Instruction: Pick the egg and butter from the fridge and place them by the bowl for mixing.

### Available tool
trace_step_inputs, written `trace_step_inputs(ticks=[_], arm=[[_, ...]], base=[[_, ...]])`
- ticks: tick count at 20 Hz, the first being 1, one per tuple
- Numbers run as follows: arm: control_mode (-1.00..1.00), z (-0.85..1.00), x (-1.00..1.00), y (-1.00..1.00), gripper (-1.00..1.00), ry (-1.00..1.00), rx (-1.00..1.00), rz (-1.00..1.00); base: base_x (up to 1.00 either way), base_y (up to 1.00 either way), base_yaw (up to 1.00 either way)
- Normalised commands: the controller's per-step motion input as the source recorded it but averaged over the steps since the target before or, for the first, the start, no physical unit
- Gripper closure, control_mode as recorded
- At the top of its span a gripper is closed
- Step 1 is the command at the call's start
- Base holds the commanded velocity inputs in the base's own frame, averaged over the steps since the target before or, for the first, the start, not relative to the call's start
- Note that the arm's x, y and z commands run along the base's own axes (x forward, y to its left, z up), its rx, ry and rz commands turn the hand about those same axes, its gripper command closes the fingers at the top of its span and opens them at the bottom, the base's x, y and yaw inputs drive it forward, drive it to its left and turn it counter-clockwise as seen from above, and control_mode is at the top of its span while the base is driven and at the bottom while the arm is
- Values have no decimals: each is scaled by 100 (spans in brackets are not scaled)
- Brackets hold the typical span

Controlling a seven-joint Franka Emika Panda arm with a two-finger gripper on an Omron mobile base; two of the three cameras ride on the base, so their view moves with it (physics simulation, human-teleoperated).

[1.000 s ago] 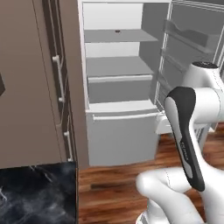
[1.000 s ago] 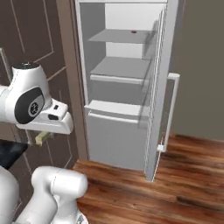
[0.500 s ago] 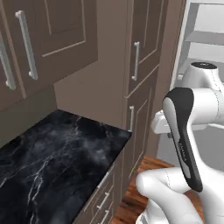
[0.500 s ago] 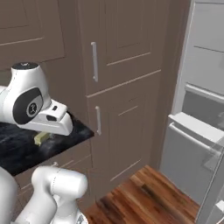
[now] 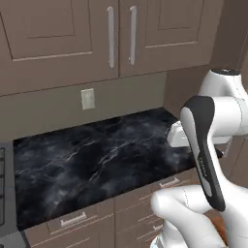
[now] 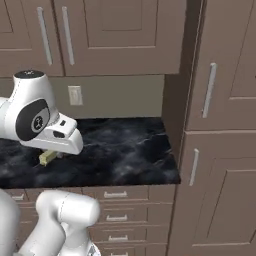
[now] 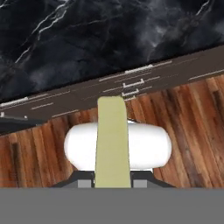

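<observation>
Between the fingertips in the hand view, the butter [image 7: 112,142] stands as a pale-yellow stick running toward 12 o'clock, so the gripper [image 7: 112,177] is clenched on it. Beyond it lie wood floor [image 7: 183,118], drawer fronts [image 7: 131,85] and the black marble counter [image 7: 109,35]. From the right base, the butter [image 6: 47,157] pokes out under the hand above the counter [image 6: 130,155].
</observation>
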Motion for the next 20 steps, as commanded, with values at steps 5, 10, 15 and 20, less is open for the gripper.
trace_step_inputs(ticks=[5, 10, 15, 20], arm=[[100, 0, 0, 0, 100, 0, 0, 0], [100, 0, 0, 0, 100, 0, 0, 0], [100, 0, 0, 0, 100, 0, 0, 0], [100, 0, 0, 0, 100, 0, 0, 0]], base=[[-20, 6, 100], [-26, 34, 100], [-25, 29, 100], [-6, 47, 93]])
